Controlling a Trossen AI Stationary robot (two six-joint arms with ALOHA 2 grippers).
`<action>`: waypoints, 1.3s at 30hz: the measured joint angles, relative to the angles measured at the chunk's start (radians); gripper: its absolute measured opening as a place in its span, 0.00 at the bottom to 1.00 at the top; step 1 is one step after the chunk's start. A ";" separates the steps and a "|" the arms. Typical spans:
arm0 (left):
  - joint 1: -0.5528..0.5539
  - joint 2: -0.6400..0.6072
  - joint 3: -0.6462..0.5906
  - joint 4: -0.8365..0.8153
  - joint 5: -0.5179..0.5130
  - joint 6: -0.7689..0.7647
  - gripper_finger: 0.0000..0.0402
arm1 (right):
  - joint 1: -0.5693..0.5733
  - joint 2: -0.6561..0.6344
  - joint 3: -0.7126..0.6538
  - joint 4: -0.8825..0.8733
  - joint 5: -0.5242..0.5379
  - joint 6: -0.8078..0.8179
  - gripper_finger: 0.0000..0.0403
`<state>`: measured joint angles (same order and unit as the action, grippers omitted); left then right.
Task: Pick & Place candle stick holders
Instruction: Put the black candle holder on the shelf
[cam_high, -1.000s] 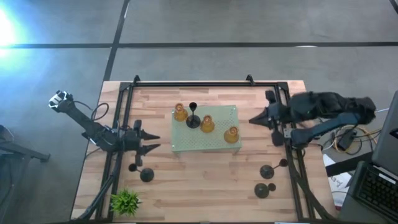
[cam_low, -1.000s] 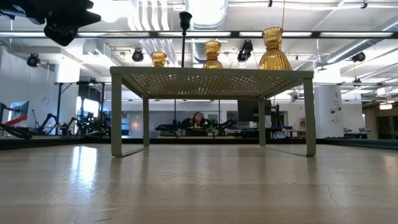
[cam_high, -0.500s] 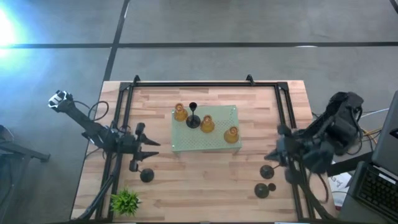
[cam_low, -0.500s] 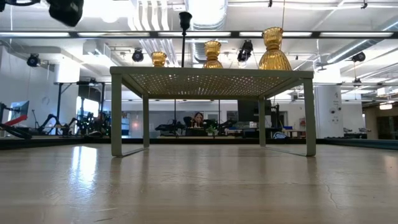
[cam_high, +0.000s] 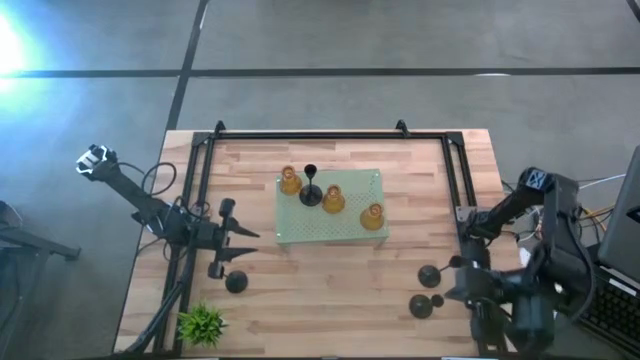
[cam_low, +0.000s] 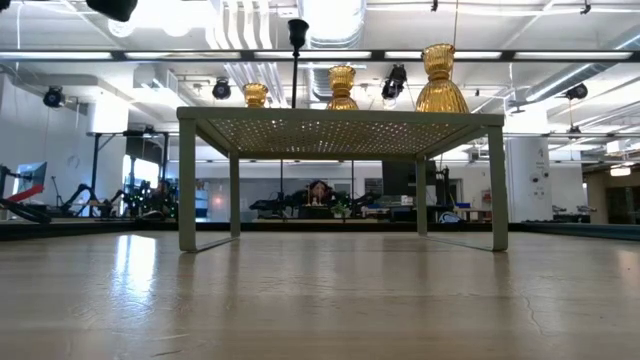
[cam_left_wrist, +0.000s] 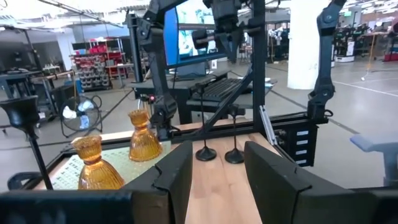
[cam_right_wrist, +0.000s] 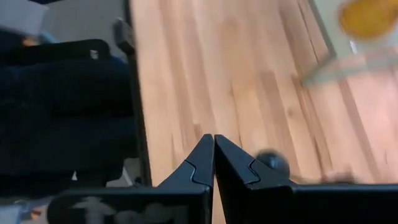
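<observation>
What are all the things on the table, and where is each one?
Amber candle stick holders: three, orange-gold, standing on the stand.
Black candle stick holder on the stand: one, black, between two amber ones.
Black candle stick holders on the wood: one by the left arm, two near the right arm.
Stand: one, pale green, perforated top on legs, table's middle.
Plant: one, green, leafy, near-left corner.
Table: one, light wood with a black frame.
Left tool: open, empty, left of the stand, above the wood.
Right tool: shut, empty, at the table's right edge.
</observation>
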<state>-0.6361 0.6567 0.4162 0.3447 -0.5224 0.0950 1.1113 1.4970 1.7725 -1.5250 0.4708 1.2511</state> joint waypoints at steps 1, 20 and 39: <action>0.000 0.000 0.002 0.001 0.000 0.003 0.37 | 0.020 0.010 0.004 -0.025 0.000 0.062 0.02; 0.014 -0.006 0.057 0.004 -0.029 0.223 0.37 | 0.180 0.227 -0.021 -0.046 0.077 0.529 0.02; 0.021 -0.006 0.056 -0.004 -0.029 0.279 0.37 | 0.098 0.348 -0.026 0.050 -0.051 0.660 0.02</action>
<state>-0.6151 0.6502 0.4725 0.3409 -0.5518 0.3744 1.2092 1.8449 1.7470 -1.4752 0.4198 1.9111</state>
